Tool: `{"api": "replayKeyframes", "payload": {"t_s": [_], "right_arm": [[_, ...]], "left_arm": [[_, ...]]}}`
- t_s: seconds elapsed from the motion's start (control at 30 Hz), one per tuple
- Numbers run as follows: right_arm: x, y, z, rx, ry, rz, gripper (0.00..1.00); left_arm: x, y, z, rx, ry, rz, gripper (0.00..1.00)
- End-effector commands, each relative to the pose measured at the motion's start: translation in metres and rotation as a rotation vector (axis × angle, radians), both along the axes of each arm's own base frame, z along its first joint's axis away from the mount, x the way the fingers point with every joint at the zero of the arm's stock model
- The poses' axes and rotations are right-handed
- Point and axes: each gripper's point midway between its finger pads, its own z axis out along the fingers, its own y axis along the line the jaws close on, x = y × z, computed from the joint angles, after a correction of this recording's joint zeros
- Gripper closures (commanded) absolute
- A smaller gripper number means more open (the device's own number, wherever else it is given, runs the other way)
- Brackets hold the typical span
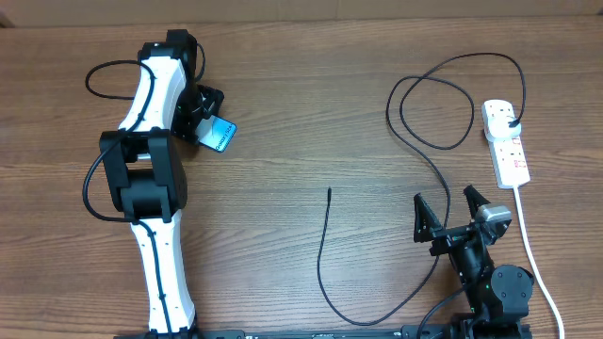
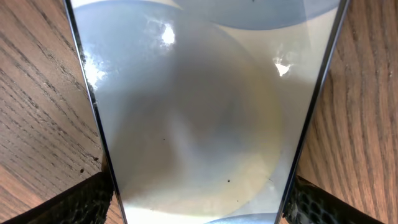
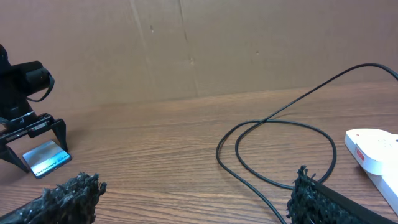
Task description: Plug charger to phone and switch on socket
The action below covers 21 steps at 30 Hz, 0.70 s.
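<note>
The phone (image 1: 220,136) lies at the far left of the table, its glossy light-blue face filling the left wrist view (image 2: 199,106). My left gripper (image 1: 209,122) straddles it, open, with a black pad (image 2: 81,202) close beside each long edge and a sliver of wood showing by the left pad. The charger (image 1: 321,254) is a thin black cable. Its free tip (image 1: 329,191) lies mid-table, and its plug (image 1: 510,119) sits in the white socket (image 1: 509,155) at the right. My right gripper (image 1: 443,198) hovers open and empty near the cable (image 3: 280,127).
The socket's thick white cord (image 1: 537,268) runs down the right side toward the front edge, past my right arm. The charger's loops (image 1: 433,113) spread over the back right. A brown cardboard wall (image 3: 186,43) stands behind the table.
</note>
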Motion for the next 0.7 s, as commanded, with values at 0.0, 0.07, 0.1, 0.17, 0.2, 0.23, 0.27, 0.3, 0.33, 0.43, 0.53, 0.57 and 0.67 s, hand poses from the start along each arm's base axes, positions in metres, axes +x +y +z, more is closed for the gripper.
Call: {"api": "replayKeyframes", "payload": {"t_s": [0.0,0.07,0.1,0.17,0.2,0.23,0.27,0.3,0.33,0.43,0.53,0.57,0.67], "right_arm": [[0.0003,-0.0011,-0.0004,-0.004,-0.005,-0.007,0.00],[0.0003,-0.0011,-0.0004,-0.004,-0.005,-0.007,0.00],[0.0003,-0.0011,-0.0004,-0.004,-0.005,-0.007,0.00],[0.0003,-0.0011,-0.0005,-0.004,-0.004,-0.007,0.00],[0.0003,-0.0011,-0.0004,-0.004,-0.005,-0.007,0.00],[0.0003,-0.0011,-0.0004,-0.004,-0.005,-0.007,0.00],[0.0003,-0.0011,-0.0004,-0.004,-0.005,-0.007,0.00],[0.0003,-0.0011,-0.0004,-0.004,-0.005,-0.007,0.00],[0.0003,-0.0011,-0.0005,-0.004,-0.004,-0.007,0.00],[0.0003,-0.0011,-0.0004,-0.004,-0.005,-0.007,0.00],[0.0003,-0.0011,-0.0004,-0.004,-0.005,-0.007,0.00],[0.0003,-0.0011,-0.0004,-0.004,-0.005,-0.007,0.00],[0.0003,-0.0011,-0.0004,-0.004,-0.005,-0.007,0.00]], "left_arm": [[-0.0190,0.0021,-0.0327,0.034,0.105,0.010,0.12],[-0.0190,0.0021,-0.0327,0.034,0.105,0.010,0.15],[-0.0190,0.0021,-0.0327,0.035,0.105,0.010,0.16],[-0.0190,0.0027,-0.0327,0.038,0.105,0.010,0.19],[-0.0190,0.0027,-0.0327,0.038,0.105,0.010,0.20],[-0.0190,0.0027,-0.0327,0.038,0.105,0.010,0.20],[-0.0191,0.0027,-0.0327,0.038,0.106,0.010,0.20],[-0.0190,0.0026,-0.0327,0.037,0.105,0.010,0.20],[-0.0191,0.0027,-0.0327,0.038,0.106,0.010,0.20],[-0.0190,0.0027,-0.0327,0.038,0.105,0.010,0.20],[-0.0191,0.0027,-0.0327,0.038,0.106,0.010,0.20],[-0.0190,0.0027,-0.0327,0.038,0.105,0.010,0.21],[-0.0190,0.0027,-0.0327,0.037,0.105,0.003,0.21]]}}
